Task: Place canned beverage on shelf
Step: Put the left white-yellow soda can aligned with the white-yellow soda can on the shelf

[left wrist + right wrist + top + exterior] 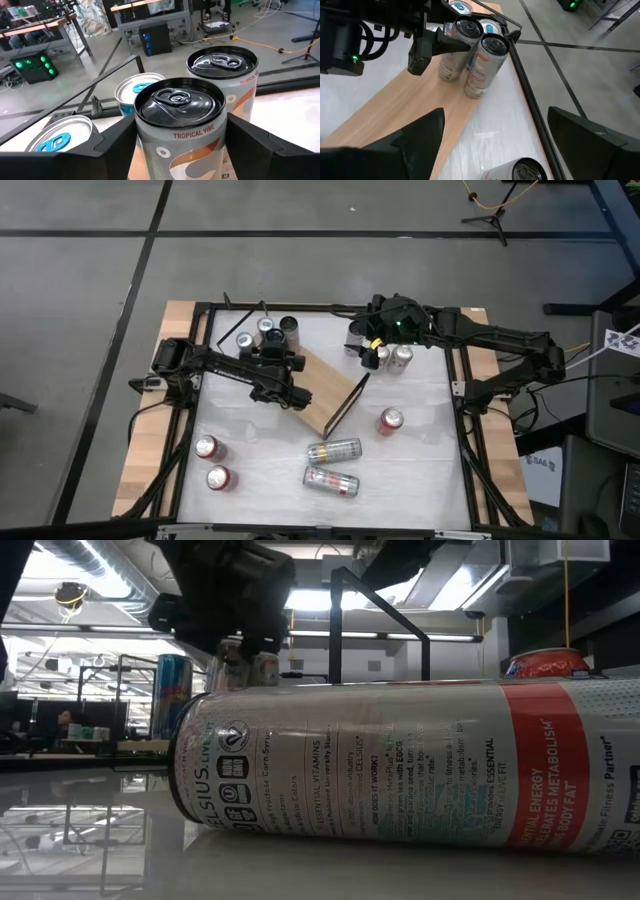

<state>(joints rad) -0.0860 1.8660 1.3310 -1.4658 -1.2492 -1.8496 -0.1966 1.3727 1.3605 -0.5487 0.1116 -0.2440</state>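
The shelf (325,395), a light wooden board on a black frame, lies slanted at mid table. At its far left end stand two black-topped cans labelled TROPICAL VIBE. My left gripper (181,150) is opening around the nearer canned beverage (180,125), also seen as can (451,52). The other can (222,75) stands just behind it on the board, and blue-topped cans (137,90) stand beside them. My right gripper (490,145) hovers open above the table beside the board, with nothing between its fingers. My left gripper is at the can's upper side wall (145,142) just below the rim, one finger (117,145) on each side. The fingers come nearly level, slanting in from the table's near side and slightly from the right. The can stays upright with its base at the board (420,100); whether it rests there I cannot tell.
Two cans (333,450) (331,480) lie on their sides near the front, one filling the low view (400,770). Red-topped cans stand at the near left (207,447) (218,477) and by the shelf (390,420). Three more cans (393,357) stand below my right arm.
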